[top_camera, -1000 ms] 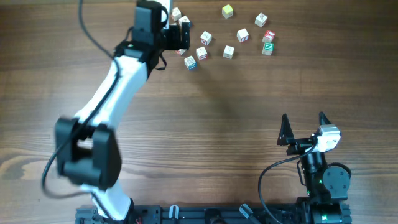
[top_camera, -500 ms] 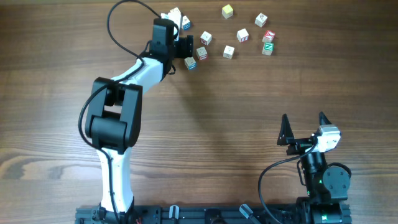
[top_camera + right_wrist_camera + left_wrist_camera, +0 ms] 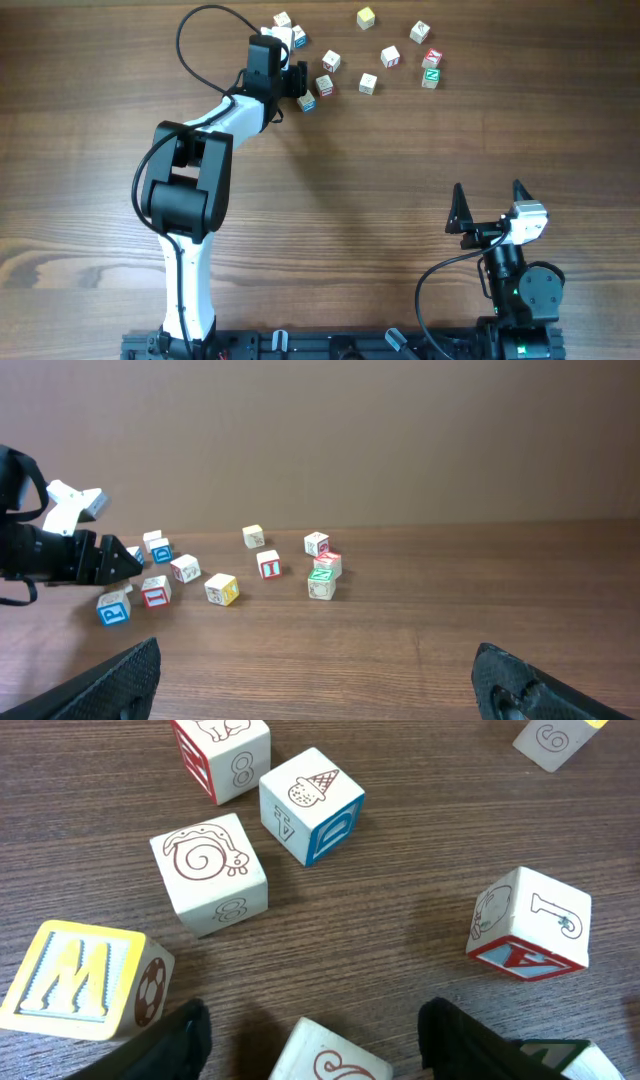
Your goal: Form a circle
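Small wooden alphabet cubes lie scattered along the far edge; no circle shows among them. My left gripper is low among the left-hand cubes. In the left wrist view its jaws stand open on either side of a white cube with a red swirl, with a gap on each side. Around it lie a yellow M cube, a snail cube, a blue-edged cube and a cube with a red A face. My right gripper stands wide open and holds nothing.
More cubes sit to the right along the far edge: a yellow one, a white one, a red-lettered one and a red and green pair. Bare wooden table lies between the cubes and the right arm.
The left arm has dropped from a raised pose and its gripper has come down and slightly right among the left cubes. The right arm has not moved.
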Robot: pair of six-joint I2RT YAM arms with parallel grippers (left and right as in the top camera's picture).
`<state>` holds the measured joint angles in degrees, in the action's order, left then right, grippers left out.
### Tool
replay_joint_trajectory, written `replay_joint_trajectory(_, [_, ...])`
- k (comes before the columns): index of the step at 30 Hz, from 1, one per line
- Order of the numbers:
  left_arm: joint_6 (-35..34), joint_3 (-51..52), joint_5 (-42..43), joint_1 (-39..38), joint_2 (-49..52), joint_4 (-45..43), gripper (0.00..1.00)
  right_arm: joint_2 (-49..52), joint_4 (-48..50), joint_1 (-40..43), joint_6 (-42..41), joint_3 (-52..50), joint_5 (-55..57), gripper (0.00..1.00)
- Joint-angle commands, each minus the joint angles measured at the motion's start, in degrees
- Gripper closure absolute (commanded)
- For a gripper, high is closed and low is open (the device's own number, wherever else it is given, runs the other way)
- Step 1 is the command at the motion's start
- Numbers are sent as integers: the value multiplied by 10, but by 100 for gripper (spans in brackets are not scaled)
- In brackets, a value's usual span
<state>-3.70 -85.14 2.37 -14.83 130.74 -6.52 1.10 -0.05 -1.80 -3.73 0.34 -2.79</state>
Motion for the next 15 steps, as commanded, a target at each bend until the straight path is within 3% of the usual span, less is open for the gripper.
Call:
replay_joint_trajectory(1, [5, -6, -7, 5, 15, 1, 39, -5, 1, -2, 7, 0, -7, 0])
replay_joint_trajectory(15, [5, -7, -19, 5, -8, 33, 64, -5, 1, -2, 7, 0, -7, 0])
